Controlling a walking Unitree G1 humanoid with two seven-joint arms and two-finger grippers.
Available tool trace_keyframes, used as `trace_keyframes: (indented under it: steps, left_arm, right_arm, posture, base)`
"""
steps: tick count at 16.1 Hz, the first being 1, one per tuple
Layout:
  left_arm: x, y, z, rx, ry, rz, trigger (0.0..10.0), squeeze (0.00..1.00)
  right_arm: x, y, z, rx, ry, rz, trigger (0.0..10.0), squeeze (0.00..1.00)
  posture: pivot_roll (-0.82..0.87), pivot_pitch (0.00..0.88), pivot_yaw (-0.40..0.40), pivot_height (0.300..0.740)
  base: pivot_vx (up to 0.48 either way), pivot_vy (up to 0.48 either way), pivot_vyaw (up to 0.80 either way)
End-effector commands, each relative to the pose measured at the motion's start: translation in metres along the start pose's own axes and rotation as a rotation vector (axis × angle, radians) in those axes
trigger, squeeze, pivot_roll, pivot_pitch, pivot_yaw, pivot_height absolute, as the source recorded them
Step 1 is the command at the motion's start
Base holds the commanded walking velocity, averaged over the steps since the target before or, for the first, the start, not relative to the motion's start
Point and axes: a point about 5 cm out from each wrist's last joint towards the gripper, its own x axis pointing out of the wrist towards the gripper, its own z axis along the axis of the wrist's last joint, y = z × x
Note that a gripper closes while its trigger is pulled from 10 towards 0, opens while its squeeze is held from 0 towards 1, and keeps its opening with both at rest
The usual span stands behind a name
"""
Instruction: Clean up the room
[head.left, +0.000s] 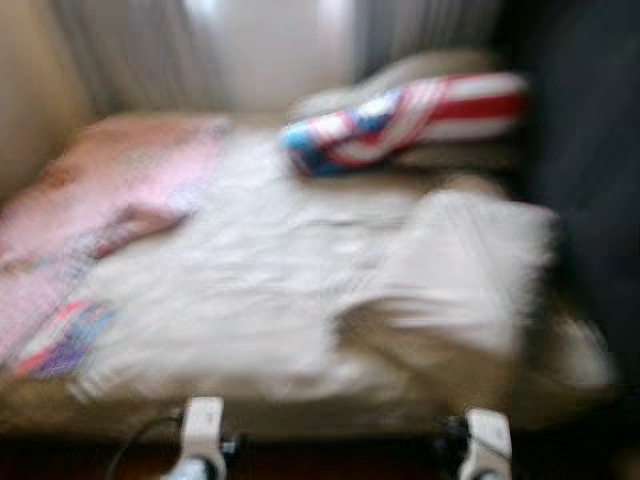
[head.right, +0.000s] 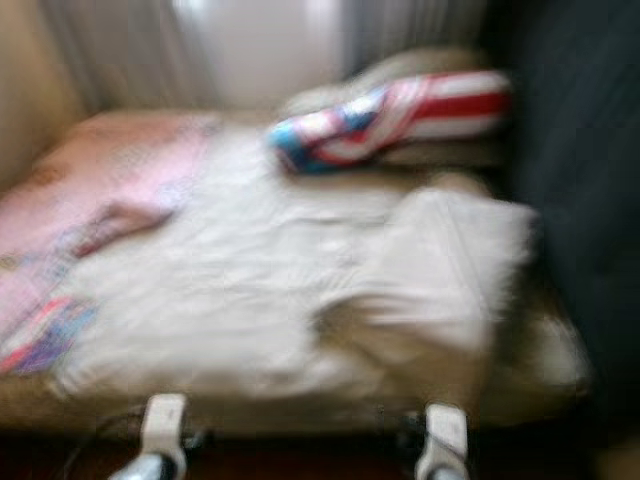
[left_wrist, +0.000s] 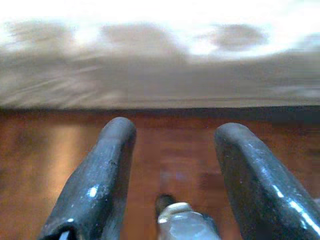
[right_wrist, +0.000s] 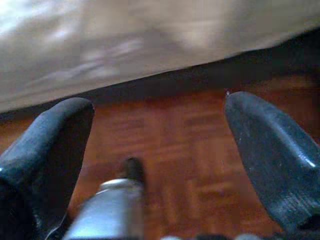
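A bed stands before me, blurred by camera motion. A rumpled white blanket (head.left: 300, 290) covers its middle, with a folded-over part (head.left: 460, 265) at the right. A pink patterned sheet (head.left: 110, 190) lies along the left side. A red, white and blue striped pillow (head.left: 400, 115) rests at the head of the bed. Both arms hang low at the near side of the bed. My left gripper (left_wrist: 172, 137) is open over the wooden floor, facing the bed's side. My right gripper (right_wrist: 160, 120) is open too, with nothing between its fingers.
A reddish wooden floor (left_wrist: 170, 150) runs under the bed's edge. Pale curtains (head.left: 250, 45) hang behind the bed. A beige wall (head.left: 30, 90) is at the left, and a dark surface (head.left: 590, 170) rises close on the right.
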Motion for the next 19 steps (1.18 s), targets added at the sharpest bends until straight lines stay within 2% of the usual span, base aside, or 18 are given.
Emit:
trace_keyframes:
  steps: [1, 11, 15, 19]
  left_arm:
    - [-0.002, 0.010, -0.003, 0.010, 0.011, 0.025, 10.0, 0.00]
    - [0.000, 0.001, -0.001, -0.003, 0.008, 0.020, 10.0, 0.00]
    - [0.000, -0.008, -0.003, -0.004, 0.011, 0.012, 10.0, 0.00]
    - [0.000, -0.032, -0.012, -0.001, 0.040, -0.007, 10.0, 0.00]
  right_arm:
    - [0.000, 0.010, -0.004, 0.009, 0.008, 0.022, 10.0, 0.00]
    - [0.001, 0.011, 0.001, 0.014, -0.013, 0.032, 10.0, 0.00]
    - [0.001, 0.012, 0.002, 0.013, -0.020, 0.035, 10.0, 0.00]
    - [0.001, 0.014, 0.005, 0.013, -0.029, 0.043, 10.0, 0.00]
  posture:
    - [0.03, 0.004, -0.002, 0.740]
    - [0.03, 0.013, -0.007, 0.740]
    - [0.03, 0.012, -0.008, 0.740]
    - [0.03, 0.013, -0.008, 0.740]
  base:
    - [0.000, 0.000, 0.00]
    - [0.000, 0.000, 0.00]
    - [0.000, 0.000, 0.00]
    - [0.060, 0.000, 0.00]
